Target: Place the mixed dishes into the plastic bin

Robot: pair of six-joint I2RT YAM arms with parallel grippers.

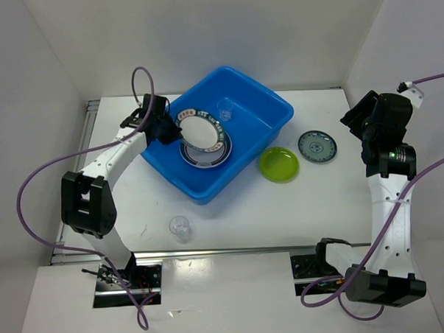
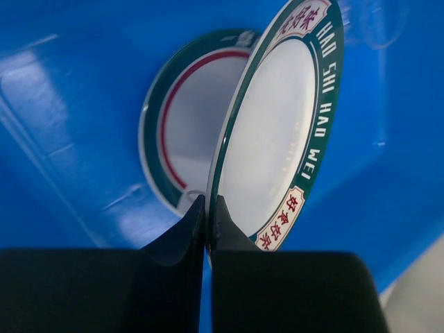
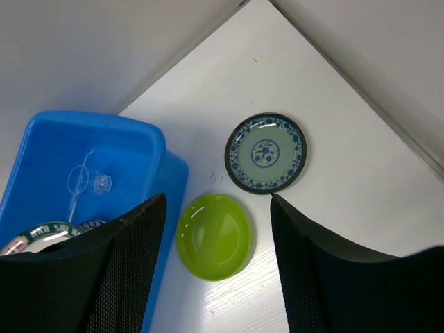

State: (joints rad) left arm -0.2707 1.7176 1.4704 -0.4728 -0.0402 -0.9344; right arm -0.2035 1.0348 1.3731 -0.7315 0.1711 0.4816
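Now | white plate (image 2: 277, 139), teal lettered rim | tilted | left gripper (image 2: 208, 202) pinching edge

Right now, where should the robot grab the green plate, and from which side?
Probably pinch the near rim of the lime-green plate, coming from above. It lies flat on the table, so only the raised rim fits between jaws, one inside, one outside. The blue bin crowds its left side.

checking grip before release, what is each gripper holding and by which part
Left gripper pinches the tilted teal-rimmed plate by its rim. Right gripper is open and holds nothing.
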